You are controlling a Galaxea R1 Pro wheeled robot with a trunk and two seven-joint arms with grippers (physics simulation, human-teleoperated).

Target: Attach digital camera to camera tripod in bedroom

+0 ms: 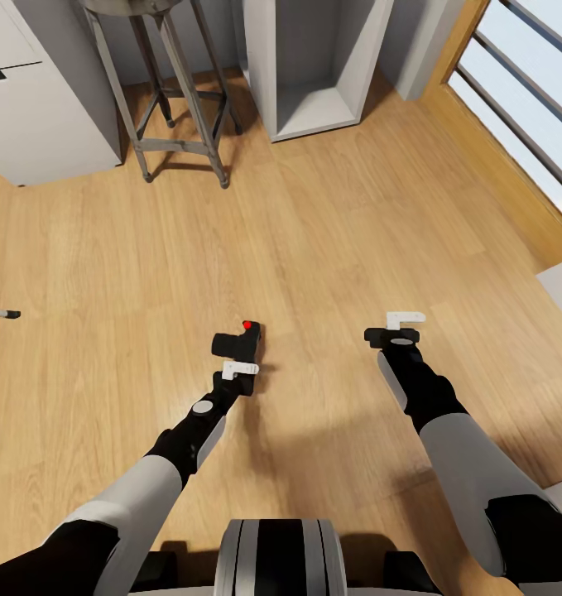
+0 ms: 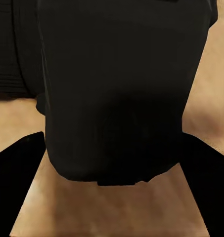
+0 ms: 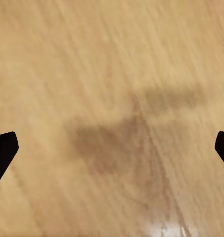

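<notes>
1. On the wood floor (image 1: pixel 330 215), just ahead of the robot's trunk and a little to its left, sits the camera (image 1: pixel 241 341), red button up and lens pointing toward the robot's left.
2. The left claw (image 1: pixel 241 369) is at the camera's near side; in the left wrist view the black body (image 2: pixel 114 89) sits between the two dark fingers (image 2: pixel 15 173), so the claw looks closed on the camera or about to be. The camera is resting on the floor.
3. The camera's long axis, lens to back, runs across the robot's front, crosswise to the left claw's reach.
4. The right claw (image 1: pixel 401 327) hovers well apart to the camera's right, open and empty; its wrist view has bare floor (image 3: pixel 112 98) between spread fingertips (image 3: pixel 3 148).
5. The left arm is clearly the nearer one.
6. At the far left edge lies a thin grey rod with a black tip (image 1: pixel 1 314), probably a tripod foot; the next move likely carries the camera that way.
7. Beyond stand a grey stool (image 1: pixel 160 91), a white shelf (image 1: pixel 314 74) and a window (image 1: pixel 521 99).
</notes>
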